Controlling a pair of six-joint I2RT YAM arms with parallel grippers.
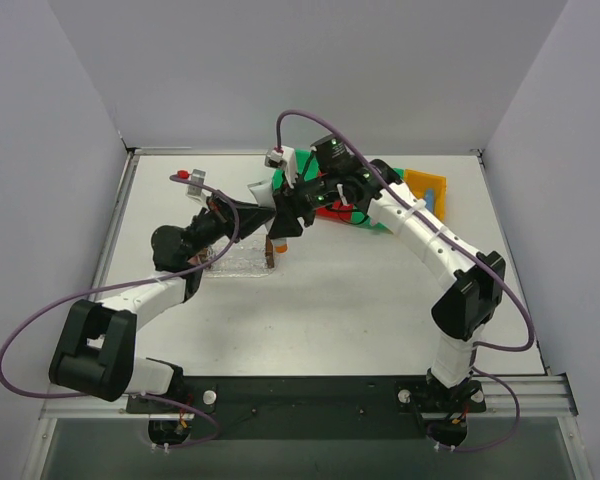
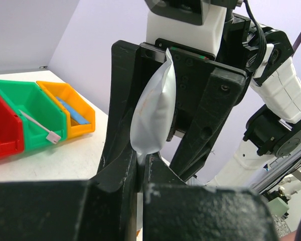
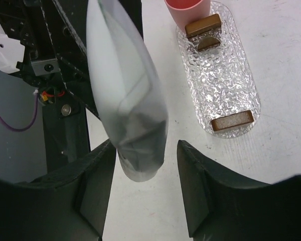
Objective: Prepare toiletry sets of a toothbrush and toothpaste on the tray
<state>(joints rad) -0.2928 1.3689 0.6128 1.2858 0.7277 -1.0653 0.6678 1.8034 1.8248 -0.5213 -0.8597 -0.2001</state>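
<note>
Closest to the table's [image 1: 360,320] near edge are only the two arm bases. A little further in, left of the middle, lies the tray [image 3: 226,85]. Its long axis runs roughly parallel to the near edge, it has a brown block at each end, and no toothbrush or tube is in it. A pink cup [image 3: 188,10] touches one end. Above the tray's right end the two claws meet. The left claw [image 2: 142,163] is pinched on the middle of the pale toothpaste tube [image 2: 153,110] and holds it clear of the table. The tube's long axis runs across the line between the two claws. The right claw's jaws stand half-wide on either side of one free end of the tube, with a gap showing on one side, so I judge the tube is not yet gripped there. The hand-over turns on that shared line, and the tray lies just below and nearward. Farthest off, toward the far edge and right of the middle, are the bins. The toothbrush [image 2: 37,125] lies in the green bin [image 2: 20,95] and the blue toothpaste tube [image 2: 76,113] in the yellow bin [image 2: 55,88], both nearer the right arm.
</note>
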